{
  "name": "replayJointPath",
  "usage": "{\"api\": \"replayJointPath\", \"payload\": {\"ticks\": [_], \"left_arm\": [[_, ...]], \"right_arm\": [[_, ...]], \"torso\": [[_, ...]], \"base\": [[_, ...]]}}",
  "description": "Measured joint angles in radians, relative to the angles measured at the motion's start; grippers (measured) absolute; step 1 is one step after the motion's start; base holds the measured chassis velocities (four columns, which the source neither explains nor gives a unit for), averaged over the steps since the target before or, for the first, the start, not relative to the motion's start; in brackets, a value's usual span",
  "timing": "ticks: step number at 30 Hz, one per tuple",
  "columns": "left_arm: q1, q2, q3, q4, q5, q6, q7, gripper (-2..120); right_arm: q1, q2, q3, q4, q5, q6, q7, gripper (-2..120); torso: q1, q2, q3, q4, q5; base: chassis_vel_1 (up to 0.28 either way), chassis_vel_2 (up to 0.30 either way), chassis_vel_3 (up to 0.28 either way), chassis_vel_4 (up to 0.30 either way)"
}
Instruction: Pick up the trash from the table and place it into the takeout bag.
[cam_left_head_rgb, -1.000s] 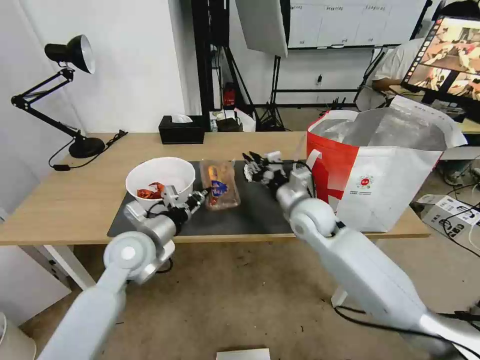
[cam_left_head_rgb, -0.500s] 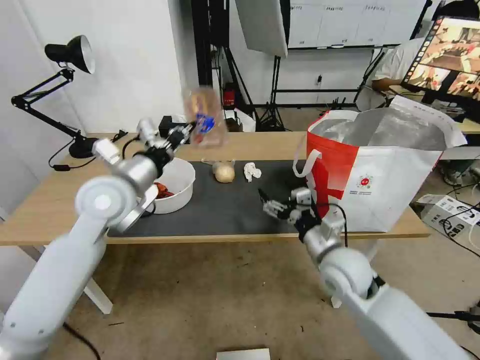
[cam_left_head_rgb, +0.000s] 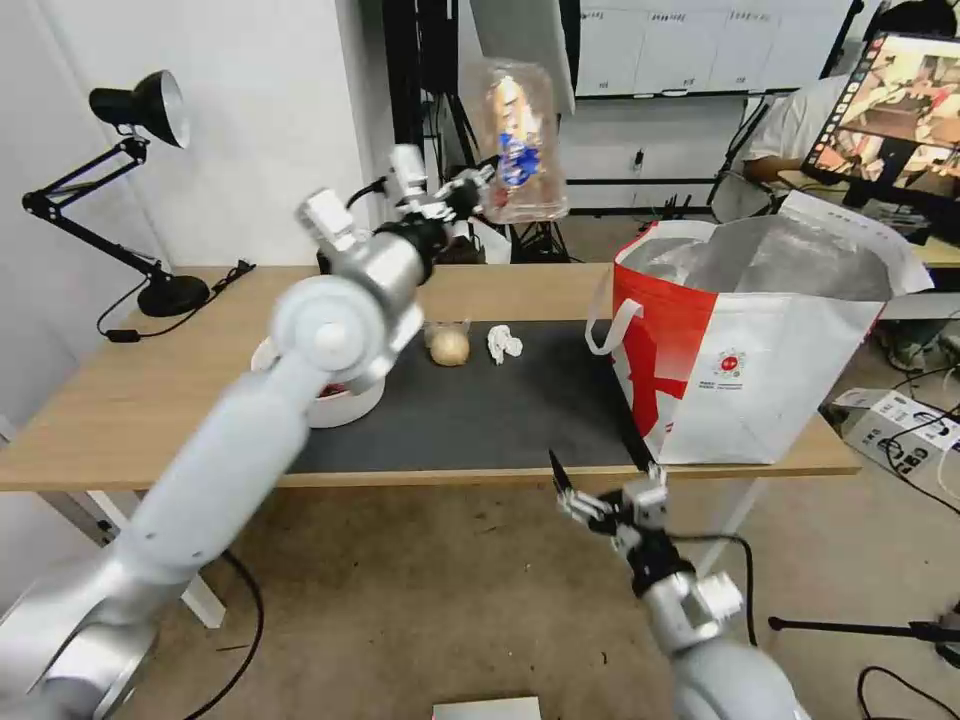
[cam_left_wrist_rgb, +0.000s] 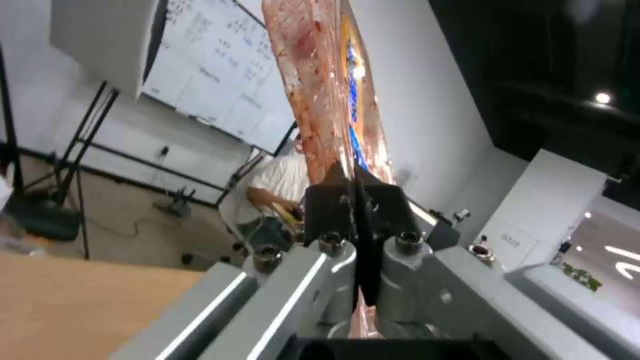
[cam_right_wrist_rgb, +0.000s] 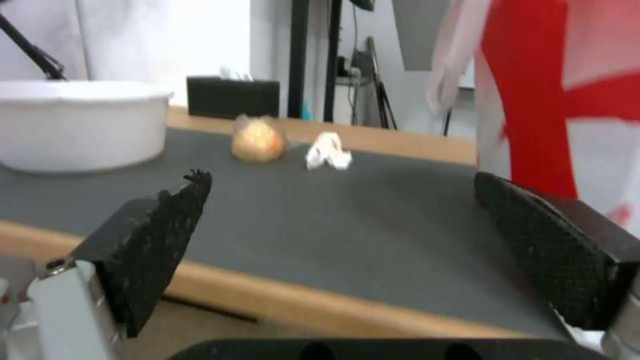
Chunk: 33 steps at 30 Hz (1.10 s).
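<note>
Clear plastic tray (cam_left_head_rgb: 516, 140) hangs pinched in the left gripper (cam_left_head_rgb: 478, 190) high over the desk's back edge, short of the takeout bag (cam_left_head_rgb: 760, 350), while bowl (cam_left_head_rgb: 345, 400), wrapped ball (cam_left_head_rgb: 449, 346) and tissue (cam_left_head_rgb: 503, 344) wait on the mat and the right gripper (cam_left_head_rgb: 600, 505) idles wide open below the front edge.

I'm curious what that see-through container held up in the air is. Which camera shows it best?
The head view: the clear tray shows whole, pinched by the left gripper high above the table, beside the takeout bag. The left wrist view sees it edge-on between shut fingers. The right wrist view faces the mat.
</note>
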Motion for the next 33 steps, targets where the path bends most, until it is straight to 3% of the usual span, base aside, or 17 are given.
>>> {"api": "replayJointPath", "payload": {"ticks": [13, 20, 24, 33], "left_arm": [[-0.116, -0.165, 0.169, 0.154, 0.213, -0.055, -0.014, 0], [-0.181, -0.344, 0.304, 0.329, 0.345, -0.078, -0.020, 0], [-0.182, -0.407, 0.359, 0.392, 0.399, -0.080, 0.000, 0], [-0.164, -0.399, 0.391, 0.413, 0.407, -0.076, 0.013, 0]], "right_arm": [[-0.081, 0.033, 0.020, -0.008, -0.048, 0.049, -0.001, 100], [-0.070, 0.032, 0.028, -0.016, -0.043, 0.050, 0.002, 100], [-0.066, 0.026, 0.034, -0.017, -0.032, 0.047, 0.004, 100], [-0.059, 0.012, 0.039, -0.017, -0.014, 0.042, 0.004, 100]], "torso": [[0.000, 0.000, 0.000, 0.0000, 0.0001], [0.000, 0.000, 0.000, -0.0001, 0.0003], [0.000, 0.000, 0.000, -0.0001, 0.0001], [0.000, 0.000, 0.000, 0.0001, -0.0001]], "base": [[0.000, 0.000, 0.000, 0.000], [0.000, 0.000, 0.000, 0.000], [0.000, 0.000, 0.000, 0.000], [0.000, 0.000, 0.000, 0.000]]}}
